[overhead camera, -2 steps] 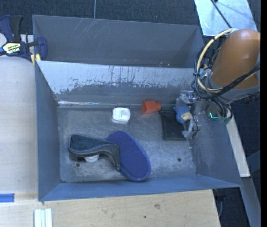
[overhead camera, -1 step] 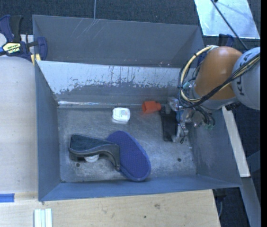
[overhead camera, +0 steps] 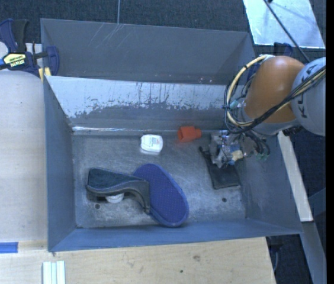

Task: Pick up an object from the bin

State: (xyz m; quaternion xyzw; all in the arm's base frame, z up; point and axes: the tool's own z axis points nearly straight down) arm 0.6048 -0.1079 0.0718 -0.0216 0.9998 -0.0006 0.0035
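1. Toward the right of the bin floor, directly under the gripper: a dark flat rectangular piece, lying flat on bare metal, apart from every other thing. Likeliest target, judging by position alone.
2. Cannot tell the gripper's state, apart or together; tip lost among wrist cables. Nothing plainly held.
3. Just up and left, near the back wall: a small orange block. Further left along the same wall: a small white rounded thing.
4. Well apart, at front left: a blue oval sole overlapping a dark grey shoe-shaped thing.
5. For a clean pick: descend straight, straddle the dark piece across its narrow width, and stay clear of the orange block and the right wall. Go low before closing, since so thin an edge probably slips out of a high grasp. Lift vertically.
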